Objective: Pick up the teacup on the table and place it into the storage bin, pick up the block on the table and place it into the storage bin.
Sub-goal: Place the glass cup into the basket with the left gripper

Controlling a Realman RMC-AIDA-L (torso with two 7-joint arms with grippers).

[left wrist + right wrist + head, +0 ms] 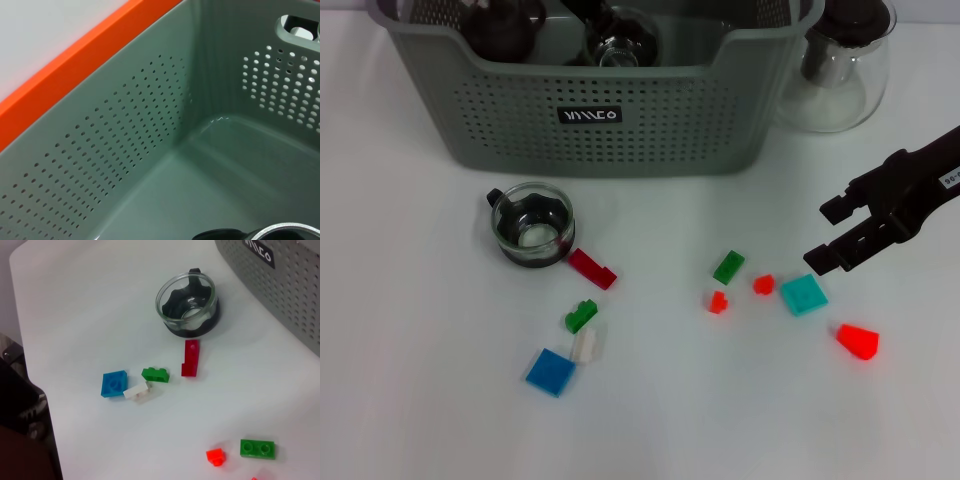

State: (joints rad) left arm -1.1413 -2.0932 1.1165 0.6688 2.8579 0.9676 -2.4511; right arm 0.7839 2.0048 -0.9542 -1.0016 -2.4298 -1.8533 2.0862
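Observation:
The grey-green storage bin [600,120] stands at the back of the table. A clear glass teacup on a black base [530,225] stands on the table in front of it, and also shows in the right wrist view [189,302]. Several small blocks lie scattered: a red one [591,268], a green one [728,266], a teal one [804,294]. My right gripper [827,233] is open and empty, hovering just right of the teal block. My left arm reaches down into the bin [150,150]. A glass cup [620,45] and a dark item [505,25] sit inside it.
A clear glass teapot [840,60] stands right of the bin. More blocks lie about: blue [551,371], white [585,346], small green [580,316], two small red [718,301], and a red cone-like piece [858,341]. A pale edge [20,405] borders the table.

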